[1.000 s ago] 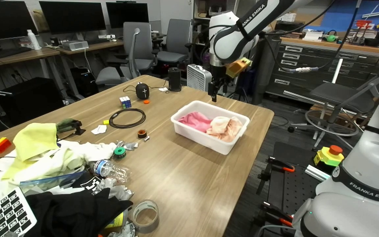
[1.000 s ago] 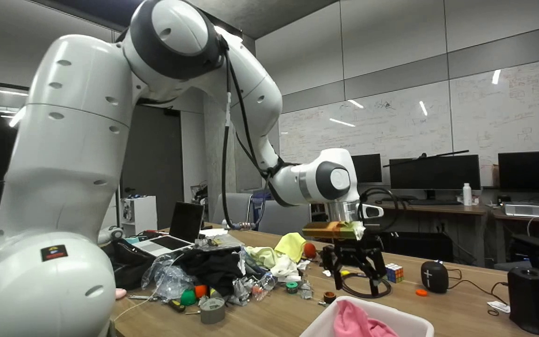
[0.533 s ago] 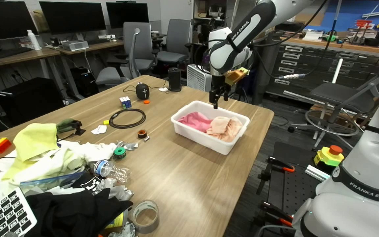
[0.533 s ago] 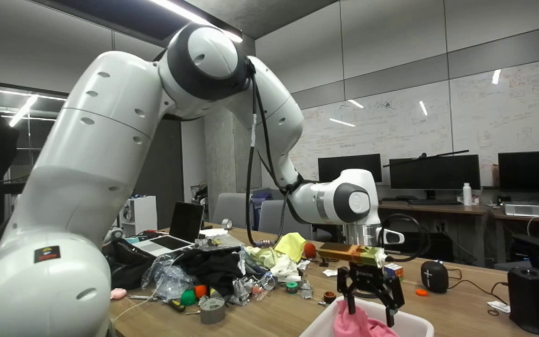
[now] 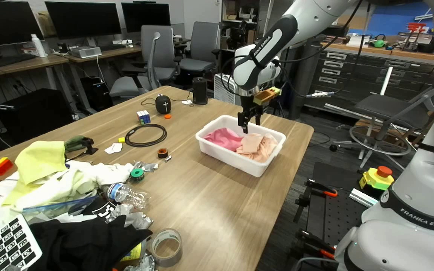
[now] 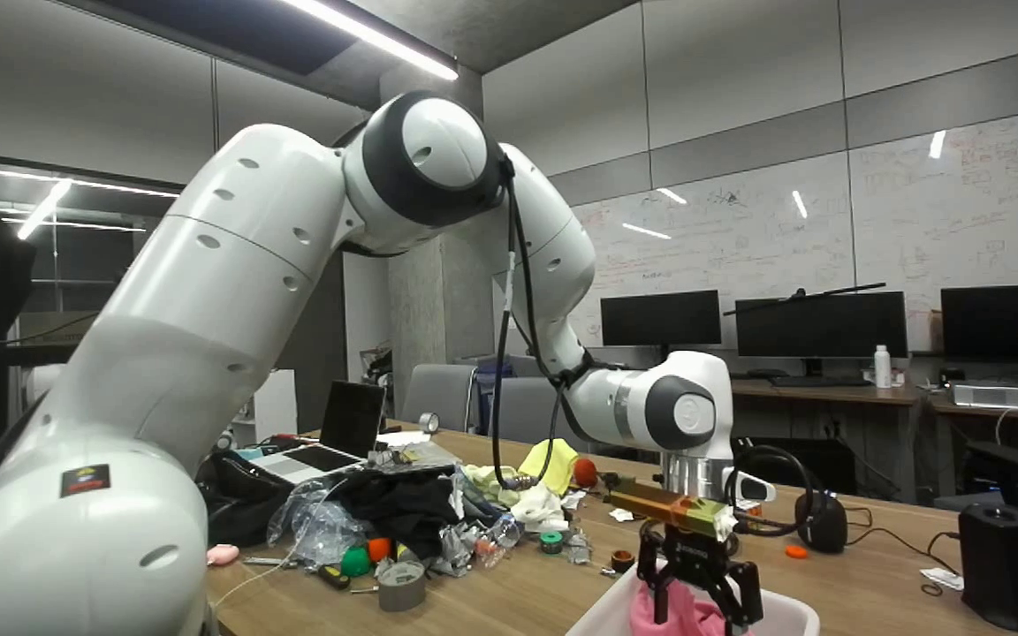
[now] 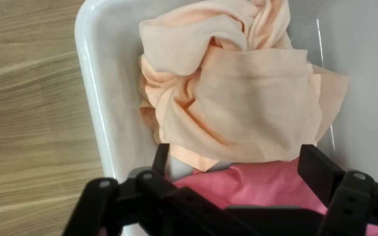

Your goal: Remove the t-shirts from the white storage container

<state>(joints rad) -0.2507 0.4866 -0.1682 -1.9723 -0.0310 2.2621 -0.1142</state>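
I am observing the gripper (image 7: 234, 154) above the white container (image 5: 230, 159), fingers (image 7: 320, 173) apart; grasping is seemingly pending, needing descent to the t-shirts (image 7: 254, 108) inside.

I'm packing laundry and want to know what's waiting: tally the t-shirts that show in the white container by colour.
Pink t-shirt: 1
Peach t-shirt: 1
Total: 2 in sight; anything bundled underneath would be hidden.
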